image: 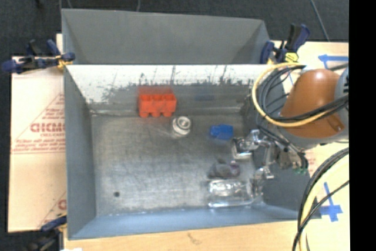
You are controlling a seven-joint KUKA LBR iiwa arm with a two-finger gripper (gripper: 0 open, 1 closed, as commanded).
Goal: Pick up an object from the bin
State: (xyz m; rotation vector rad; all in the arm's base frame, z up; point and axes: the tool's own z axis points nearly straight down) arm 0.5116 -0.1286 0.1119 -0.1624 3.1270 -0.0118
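Fingers of the end effector point(249, 161) spread wide, just beside a small dark object point(223, 171).

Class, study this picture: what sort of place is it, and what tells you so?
Probably a robotics lab: a grey metal bin of small loose things, like an orange block, with a robot's gripper inside it at the right.

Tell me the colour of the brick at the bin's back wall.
The brick is orange-red, clearest in the camera view.

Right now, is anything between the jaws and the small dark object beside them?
Nothing visible. The small dark object lies just left of the jaws; a clear plastic piece below it, a blue piece above.
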